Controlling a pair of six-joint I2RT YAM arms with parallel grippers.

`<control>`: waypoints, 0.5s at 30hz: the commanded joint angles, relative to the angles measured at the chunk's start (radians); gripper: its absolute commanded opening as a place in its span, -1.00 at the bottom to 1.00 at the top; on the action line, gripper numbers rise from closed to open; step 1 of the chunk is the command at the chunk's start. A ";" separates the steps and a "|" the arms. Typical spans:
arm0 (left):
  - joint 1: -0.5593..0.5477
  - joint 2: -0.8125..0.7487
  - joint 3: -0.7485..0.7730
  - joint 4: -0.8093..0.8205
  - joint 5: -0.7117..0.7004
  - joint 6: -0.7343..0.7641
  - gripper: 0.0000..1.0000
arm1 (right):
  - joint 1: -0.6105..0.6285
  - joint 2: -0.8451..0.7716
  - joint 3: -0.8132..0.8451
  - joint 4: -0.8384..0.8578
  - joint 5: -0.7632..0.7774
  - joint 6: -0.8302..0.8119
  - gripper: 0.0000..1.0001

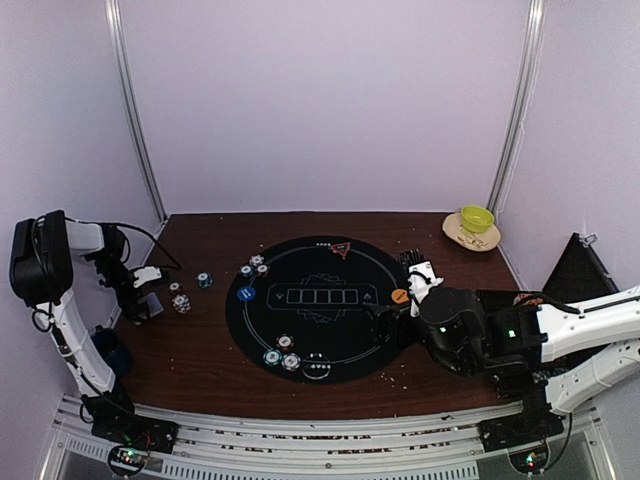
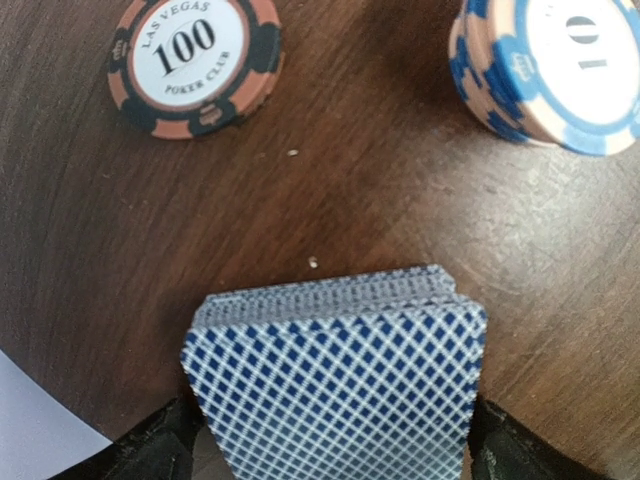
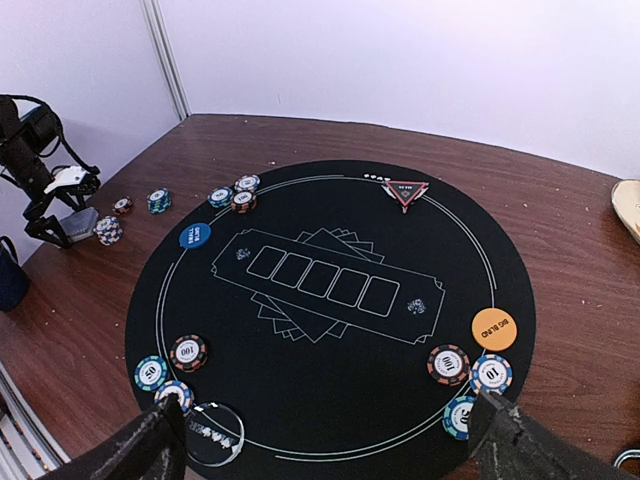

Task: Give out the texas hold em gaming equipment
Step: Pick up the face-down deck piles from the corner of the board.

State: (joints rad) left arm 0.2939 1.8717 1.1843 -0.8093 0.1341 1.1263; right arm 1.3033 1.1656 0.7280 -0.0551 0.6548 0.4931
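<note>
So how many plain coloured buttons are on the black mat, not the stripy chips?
2. The blue button lies near the mat's left edge, the orange button near its right edge. None seems hidden.

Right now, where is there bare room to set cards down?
Free: the mat around its card outlines, between blue disc, orange disc and red triangle; also bare table behind the mat. Crowded: chips on the mat's left and near rim and beside the deck.
</note>
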 commanded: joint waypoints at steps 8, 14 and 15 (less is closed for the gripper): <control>-0.005 0.019 -0.081 0.038 -0.044 -0.029 0.82 | 0.006 -0.031 -0.018 0.011 0.008 -0.011 1.00; -0.007 0.047 -0.068 0.005 -0.037 -0.014 0.53 | 0.005 -0.017 -0.012 0.009 0.011 -0.014 1.00; -0.007 0.049 -0.066 -0.003 -0.033 -0.008 0.50 | 0.006 -0.015 -0.011 0.009 0.012 -0.015 1.00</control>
State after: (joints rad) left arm 0.2924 1.8515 1.1507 -0.7898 0.1303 1.0985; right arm 1.3033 1.1526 0.7238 -0.0547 0.6552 0.4927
